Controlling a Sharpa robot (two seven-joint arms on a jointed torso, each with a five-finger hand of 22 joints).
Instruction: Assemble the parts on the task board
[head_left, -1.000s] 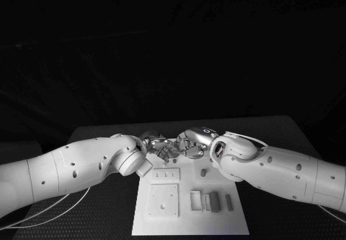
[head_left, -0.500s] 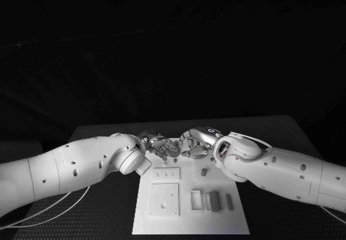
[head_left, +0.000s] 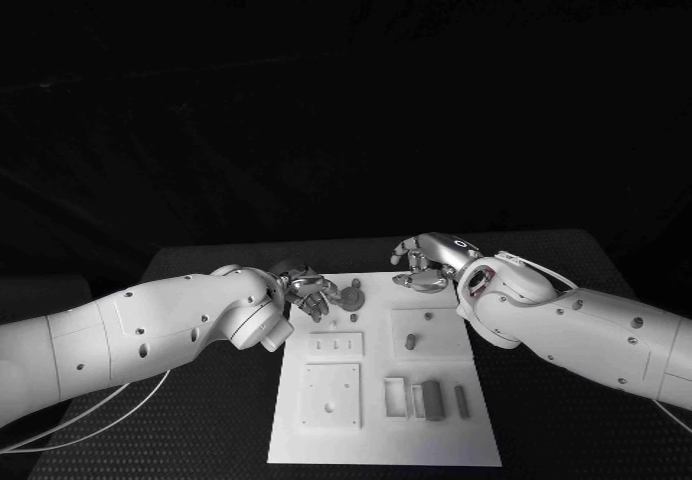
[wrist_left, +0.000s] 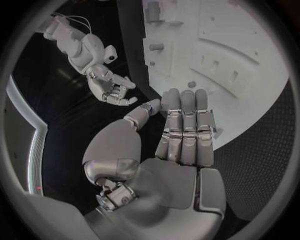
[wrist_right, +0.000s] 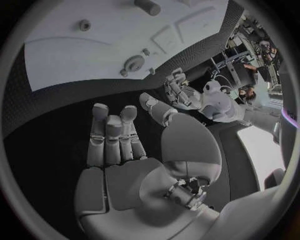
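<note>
The task board (head_left: 384, 375) lies flat in the middle of the black bench (head_left: 202, 262), long side running away from the robot, so both arms can reach it from either side. In the head view, a round-topped part (head_left: 352, 297) stands at the board's far end, a short peg (head_left: 410, 342) stands upright in a square recess further in, and a cluster of upright bars (head_left: 427, 399) sits nearer the robot, beside a raised square block (head_left: 329, 396). The left hand (head_left: 307, 291) hangs just beside the round-topped part at the board's far left corner, fingers loosely curled, holding nothing that can be made out. The right hand (head_left: 424, 263) sits over the far right edge, apart from the parts, fingers bent and nothing in them.

In the left wrist view, the left hand (wrist_left: 178, 135) has its fingers straight and side by side, thumb off to one side, empty, pointing toward the board (wrist_left: 237, 45); the right hand (wrist_left: 112, 90) shows beyond it over dark bench.

In the right wrist view, the right hand (wrist_right: 119, 145) is likewise extended and empty above bare bench, with the board (wrist_right: 94, 45) ahead and the round-topped part (wrist_right: 133, 64) near its edge. Both hands seem to be poised for a next pick rather than gripping.
</note>
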